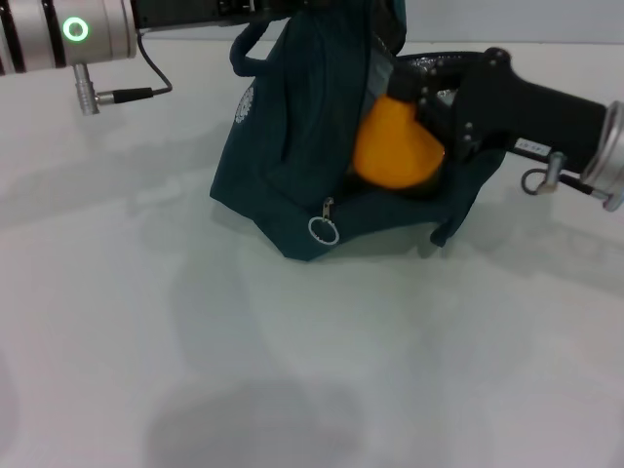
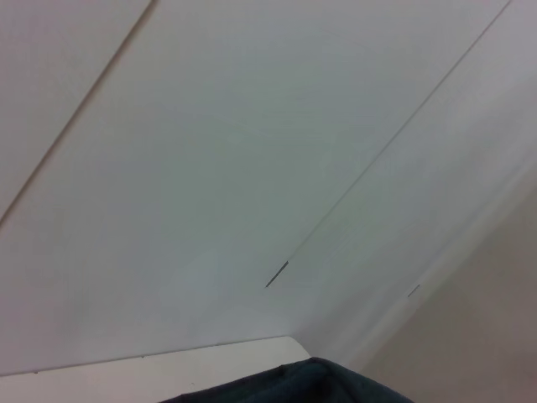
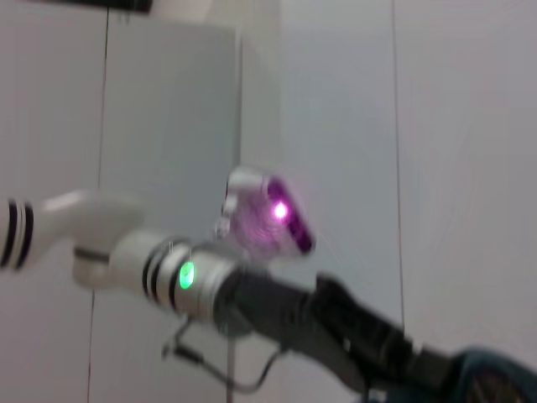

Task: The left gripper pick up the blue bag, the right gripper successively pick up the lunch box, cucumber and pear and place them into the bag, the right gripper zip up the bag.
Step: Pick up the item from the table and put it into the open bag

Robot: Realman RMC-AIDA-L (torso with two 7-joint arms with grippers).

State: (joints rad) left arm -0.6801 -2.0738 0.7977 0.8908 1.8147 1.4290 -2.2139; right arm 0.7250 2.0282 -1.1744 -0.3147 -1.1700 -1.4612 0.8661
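Observation:
The blue bag point(image 1: 292, 146) stands on the white table point(image 1: 292, 370), with its top drawn up past the picture's upper edge. My left gripper point(image 3: 419, 365) is shut on the bag's upper rim; its arm point(image 1: 68, 34) comes in from the upper left. The bag's edge also shows in the left wrist view point(image 2: 319, 382). My right gripper point(image 1: 419, 107) reaches into the bag's open side from the right. It is shut on the orange lunch box point(image 1: 395, 146), which sits in the opening; its fingertips are partly hidden. The cucumber and pear are out of view.
The zipper's ring pull point(image 1: 324, 230) hangs at the bag's lower front edge. A carry handle point(image 1: 249, 44) sticks out at the bag's upper left. A cable point(image 1: 146, 78) hangs from my left arm.

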